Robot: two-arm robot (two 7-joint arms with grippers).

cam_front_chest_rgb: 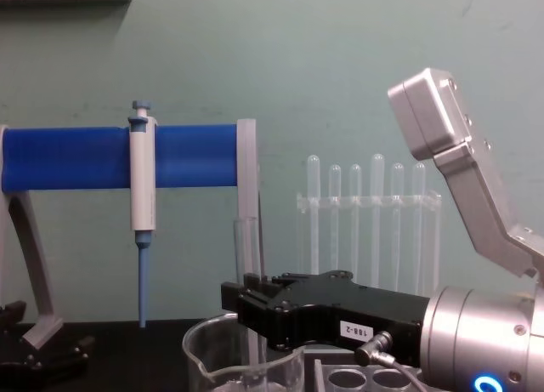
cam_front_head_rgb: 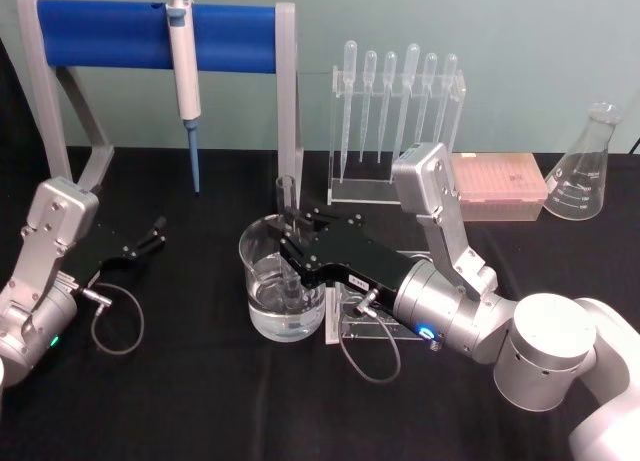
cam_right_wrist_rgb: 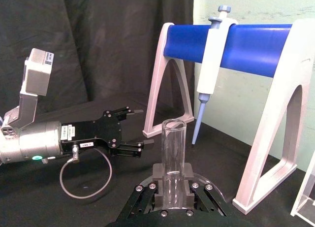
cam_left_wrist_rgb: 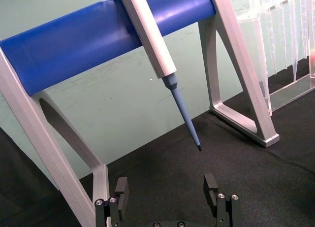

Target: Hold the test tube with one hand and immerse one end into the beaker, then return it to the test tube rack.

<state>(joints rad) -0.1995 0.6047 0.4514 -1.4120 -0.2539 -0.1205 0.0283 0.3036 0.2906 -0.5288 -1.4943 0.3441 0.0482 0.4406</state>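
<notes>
Where the pale green wall (cam_front_chest_rgb: pixel 357 60) ends, a black-draped table (cam_front_head_rgb: pixel 200 411) begins, with a blue-barred stand (cam_front_head_rgb: pixel 120 36) at its back. The left gripper (cam_front_head_rgb: pixel 155 231) sits low at the table's left, jaws apart. The right gripper (cam_front_head_rgb: pixel 291 223) reaches over the central beaker (cam_front_head_rgb: pixel 250 249), jaws clamped on the upright test tube (cam_front_head_rgb: pixel 285 189), whose lower end dips into clear liquid.
</notes>
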